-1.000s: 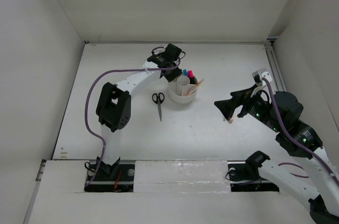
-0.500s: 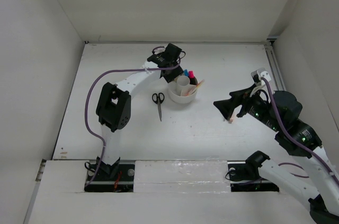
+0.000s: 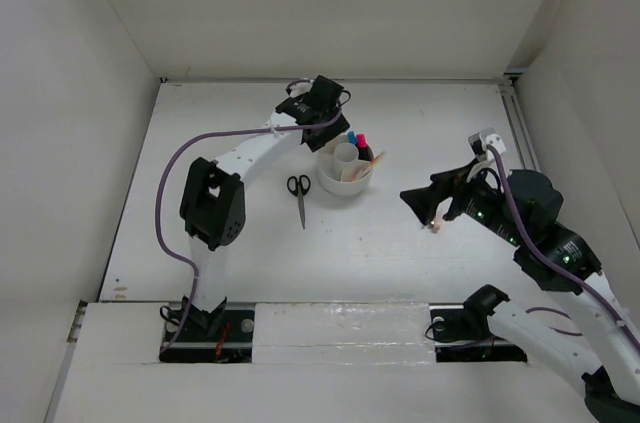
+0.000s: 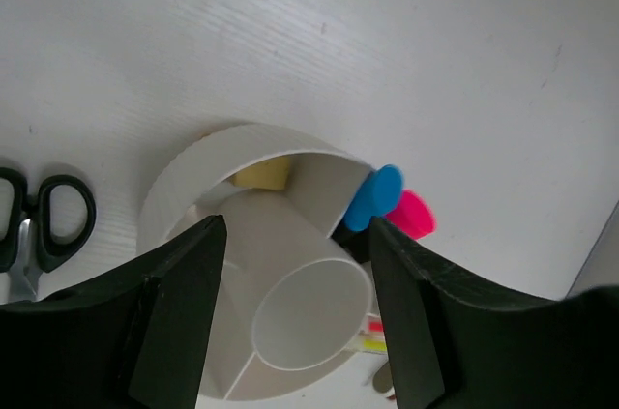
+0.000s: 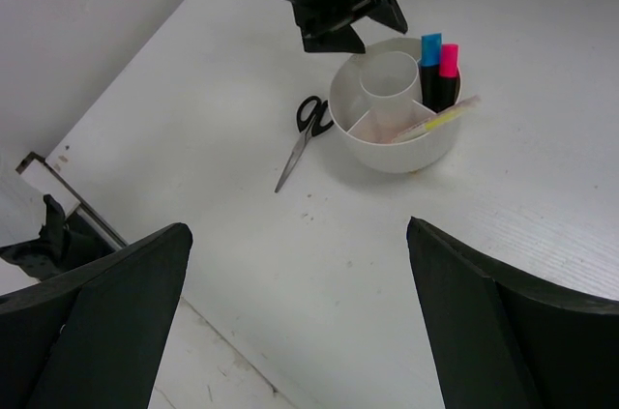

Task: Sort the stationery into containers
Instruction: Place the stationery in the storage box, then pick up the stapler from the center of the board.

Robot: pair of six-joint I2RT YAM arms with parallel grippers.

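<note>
The round white organiser (image 3: 345, 171) stands mid-table, seen close up in the left wrist view (image 4: 242, 153). In it are a blue-capped highlighter (image 4: 375, 198), a pink-capped highlighter (image 4: 412, 215), a yellow eraser (image 4: 263, 173) and thin yellow and red pens (image 4: 375, 336). Black-handled scissors (image 3: 298, 193) lie on the table just left of it. My left gripper (image 3: 329, 137) hovers over the organiser's far-left rim, open and empty, with the centre cup (image 4: 311, 324) showing between its fingers (image 4: 174, 312). My right gripper (image 3: 420, 201) hangs open and empty well to the right (image 5: 300, 332).
White walls close in the table on the left, back and right. A small tan thing (image 3: 433, 226) shows just below my right gripper; I cannot tell what it is. The left arm's purple cable (image 3: 175, 168) loops over the left side.
The left gripper's jaws have spread apart above the organiser, and its wrist has drawn slightly back. The right arm has drifted a little to the left.
</note>
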